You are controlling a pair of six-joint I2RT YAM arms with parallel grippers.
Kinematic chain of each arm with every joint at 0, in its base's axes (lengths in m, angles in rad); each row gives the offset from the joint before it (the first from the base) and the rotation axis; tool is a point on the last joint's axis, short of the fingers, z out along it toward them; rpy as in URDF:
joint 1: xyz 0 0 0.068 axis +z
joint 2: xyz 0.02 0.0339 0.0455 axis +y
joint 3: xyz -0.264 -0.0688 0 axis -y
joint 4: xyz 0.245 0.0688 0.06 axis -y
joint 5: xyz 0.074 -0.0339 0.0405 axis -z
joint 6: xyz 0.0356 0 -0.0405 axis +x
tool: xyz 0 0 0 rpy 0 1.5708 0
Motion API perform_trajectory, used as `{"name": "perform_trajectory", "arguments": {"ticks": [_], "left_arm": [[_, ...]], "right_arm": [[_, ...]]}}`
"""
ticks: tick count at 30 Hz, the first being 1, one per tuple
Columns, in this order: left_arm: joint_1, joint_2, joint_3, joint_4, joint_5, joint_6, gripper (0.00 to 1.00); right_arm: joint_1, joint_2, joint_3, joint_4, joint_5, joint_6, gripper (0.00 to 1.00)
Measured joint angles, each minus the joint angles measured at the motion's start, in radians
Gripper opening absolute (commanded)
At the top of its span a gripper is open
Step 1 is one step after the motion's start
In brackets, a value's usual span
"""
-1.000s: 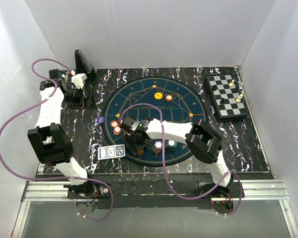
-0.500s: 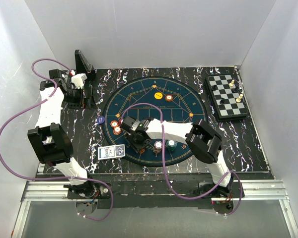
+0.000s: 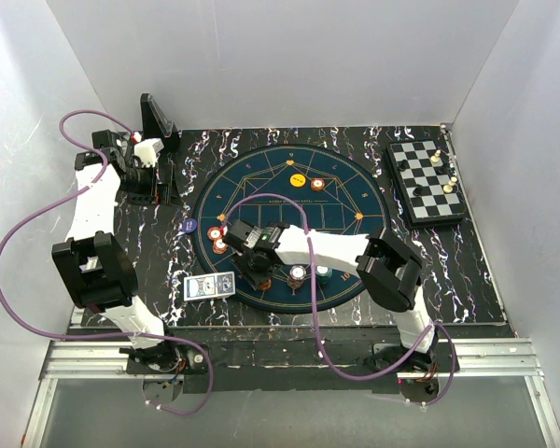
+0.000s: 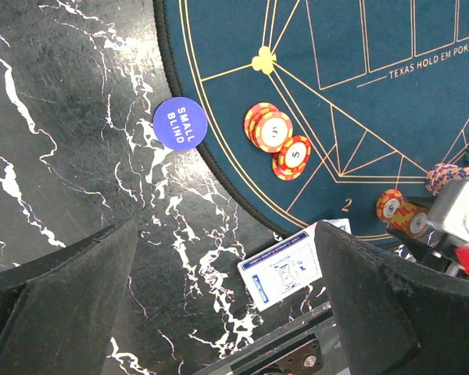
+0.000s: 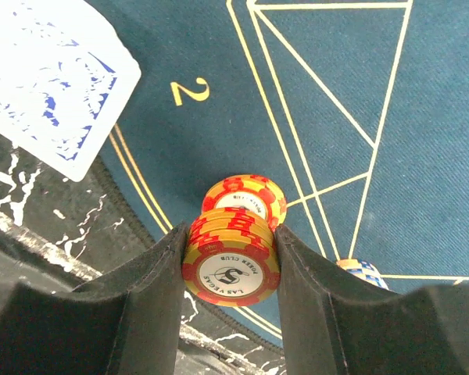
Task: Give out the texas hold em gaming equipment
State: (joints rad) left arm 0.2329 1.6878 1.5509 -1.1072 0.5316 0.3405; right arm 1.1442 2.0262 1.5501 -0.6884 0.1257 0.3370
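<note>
My right gripper [image 5: 231, 258] is shut on a small stack of orange striped chips [image 5: 230, 266] over the near-left part of the round blue mat [image 5: 320, 94]; in the top view the gripper [image 3: 251, 259] is there too. Another orange chip [image 5: 246, 199] lies just behind the stack. A blue-backed card [image 5: 51, 86] lies across the mat's edge, and it also shows in the top view [image 3: 210, 286]. My left gripper [image 4: 225, 234] is open and empty, high above the table's left side. Below it are the blue small-blind disc [image 4: 180, 123] and orange chips [image 4: 270, 129].
Maroon chips [image 3: 298, 274] and teal chips [image 3: 323, 273] sit near the mat's front. A yellow disc [image 3: 298, 180] and an orange chip [image 3: 316, 184] lie at the mat's far side. A chessboard [image 3: 426, 180] is at the back right. A black stand [image 3: 154, 117] is at the back left.
My right gripper has shifted a little to the left over the mat's near-left part. The left arm has not moved.
</note>
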Motion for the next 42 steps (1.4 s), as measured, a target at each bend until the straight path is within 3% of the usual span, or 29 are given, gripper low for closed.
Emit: {"name": "perform_trajectory", "arguments": {"ticks": [11,14,22,27,42], "left_arm": [[0.000,0.000,0.000,-0.010,0.000,0.007,0.98],[0.000,0.000,0.000,-0.011,0.001,0.008,0.98],[0.000,0.000,0.000,-0.018,0.003,0.009,0.98],[0.000,0.000,0.002,-0.020,0.004,0.015,0.98],[0.000,0.000,0.010,-0.039,0.008,0.023,0.98]], "right_arm": [[-0.042,-0.108,0.064,-0.036,0.048,-0.015,0.32],[-0.123,-0.161,0.056,-0.047,0.055,-0.012,0.31],[-0.484,-0.343,-0.116,-0.037,0.142,0.053,0.29],[-0.594,-0.355,-0.255,-0.048,0.188,0.121,0.29],[-0.667,-0.279,-0.360,0.001,0.224,0.214,0.37]]}}
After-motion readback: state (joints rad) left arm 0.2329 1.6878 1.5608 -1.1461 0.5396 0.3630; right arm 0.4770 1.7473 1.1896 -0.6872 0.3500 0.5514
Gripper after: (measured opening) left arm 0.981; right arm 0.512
